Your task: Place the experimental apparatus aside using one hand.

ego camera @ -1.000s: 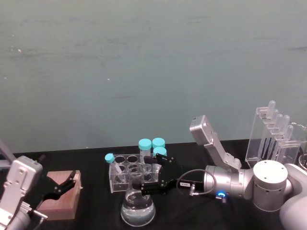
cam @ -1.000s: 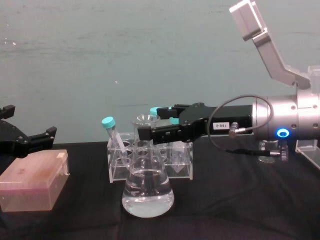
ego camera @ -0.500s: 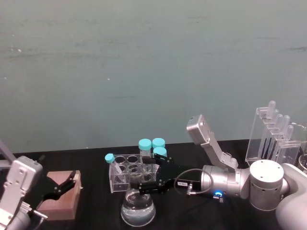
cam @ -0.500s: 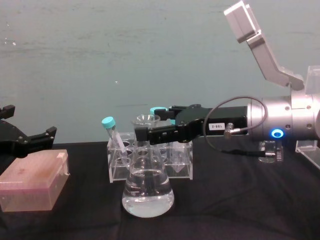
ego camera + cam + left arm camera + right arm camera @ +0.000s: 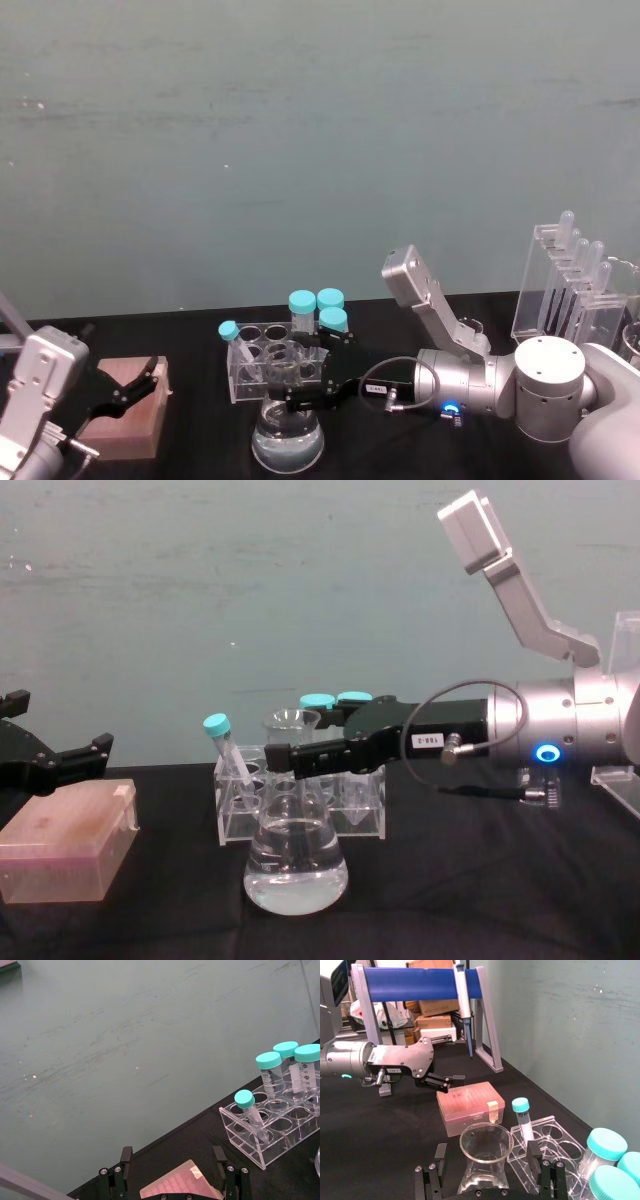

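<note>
Conical flask [image 5: 296, 865] of clear liquid stands near the middle of the black table [image 5: 480, 880], just in front of the tube rack [image 5: 232, 820]. The right gripper [image 5: 285, 759] reaches in from the right, fingers apart astride the narrow neck, probably the surest place to grasp. The left gripper [image 5: 172, 1160] hangs spread over the pink box [image 5: 65, 840] at the left.

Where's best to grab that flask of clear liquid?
Its narrow neck, under the flared rim, level from the right: the conical flask stands upright, body too wide. The right end effector straddles that neck, open; the left end effector hangs above the pink box.
</note>
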